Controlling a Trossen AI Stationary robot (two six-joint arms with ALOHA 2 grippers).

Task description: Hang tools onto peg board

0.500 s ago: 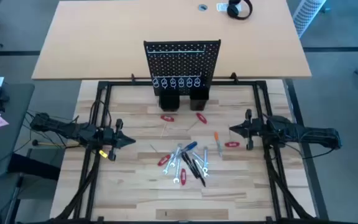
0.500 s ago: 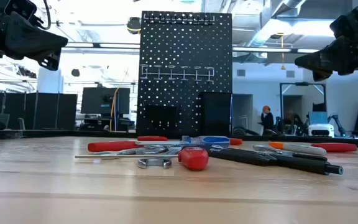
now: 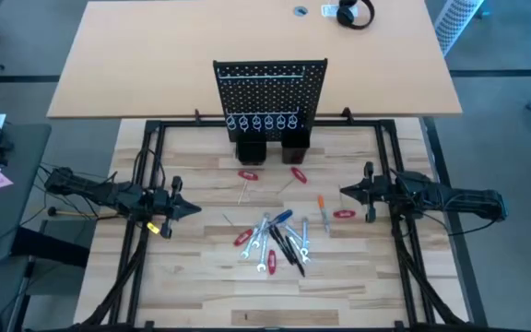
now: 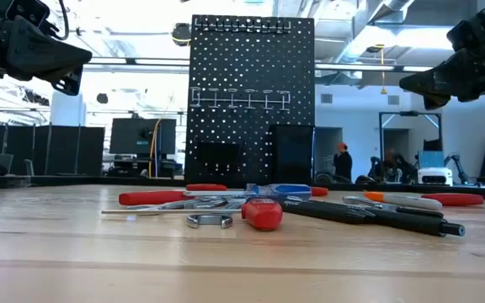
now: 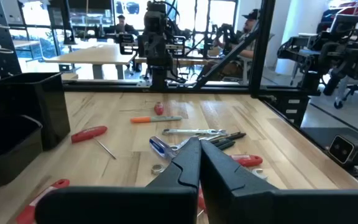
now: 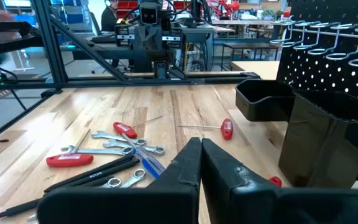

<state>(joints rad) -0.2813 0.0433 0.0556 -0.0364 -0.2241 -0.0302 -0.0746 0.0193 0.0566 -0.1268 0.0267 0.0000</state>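
Your left gripper (image 5: 199,163): lower centre of frame, fingers pressed together.
Tools (image 5: 194,140): loose cluster mid-frame on the wood table (image 5: 272,134), just past your fingertips.
Red-handled tool (image 5: 89,134): left of centre, lying apart.
Black holders (image 5: 23,121): left edge.
Other arm (image 5: 155,43): upper centre, facing you.

free: bare table (image 3: 192,267) flanking tools (image 3: 275,238) | blocked: peg board (image 3: 270,88) at far edge

Tools (image 3: 275,235) lie scattered on the wooden table (image 3: 201,277) before the peg board (image 3: 269,97).
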